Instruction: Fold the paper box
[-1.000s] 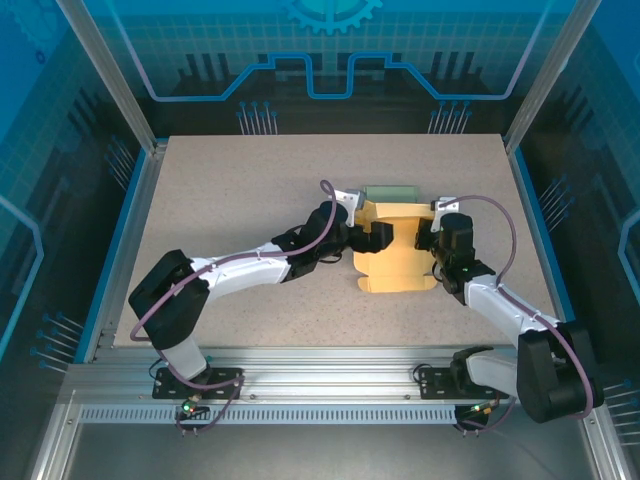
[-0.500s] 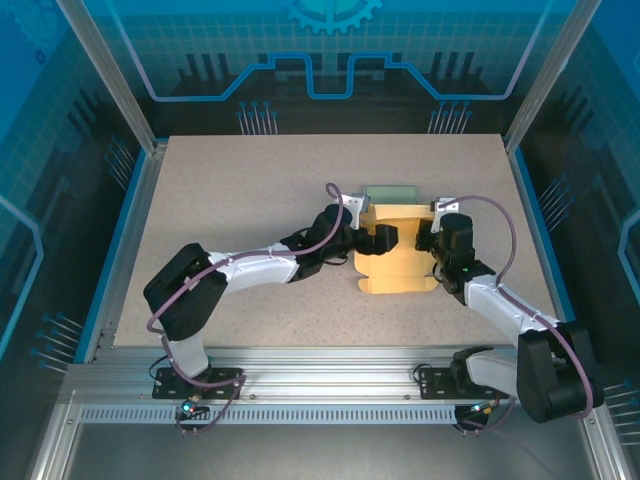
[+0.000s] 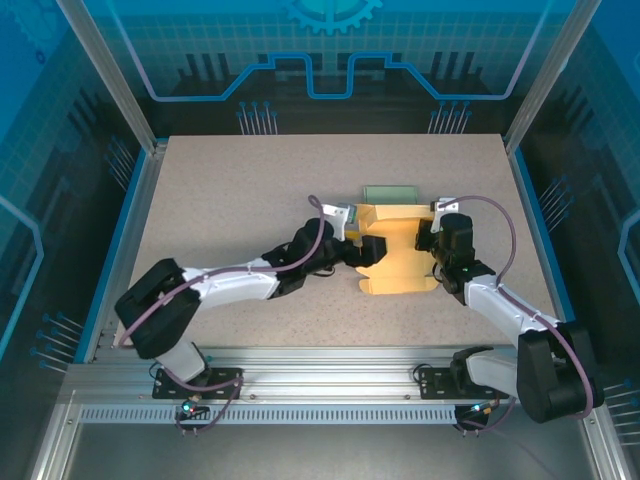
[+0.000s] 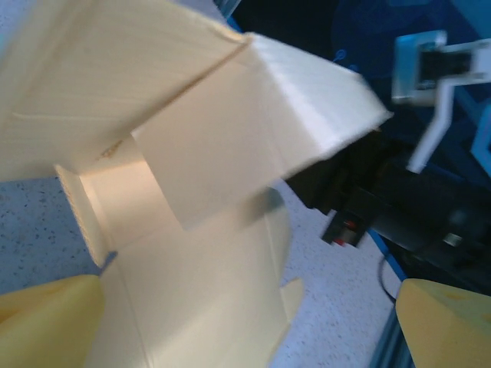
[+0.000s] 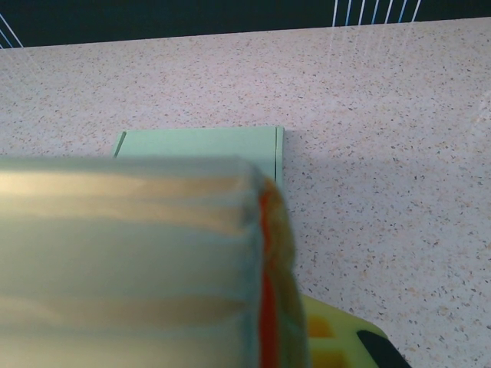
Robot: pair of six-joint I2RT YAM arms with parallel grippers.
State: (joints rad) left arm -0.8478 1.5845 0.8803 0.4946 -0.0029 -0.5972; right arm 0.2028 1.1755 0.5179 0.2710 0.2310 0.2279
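The left gripper (image 3: 368, 248), jaws spread wide, has drawn back toward the near-left corner of the paper box (image 3: 400, 265). The right gripper (image 3: 432, 240) stays clenched on its right wall, so the flaps still need folding.

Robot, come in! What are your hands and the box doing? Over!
Left gripper open, at left side of paper box. Right gripper shut on its right wall. Box not yet closed. Green sheet behind it, not blocking.

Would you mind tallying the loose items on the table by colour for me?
Yellow: 1, the paper box
Pale green: 1, the flat piece lying just behind the box
Total: 2
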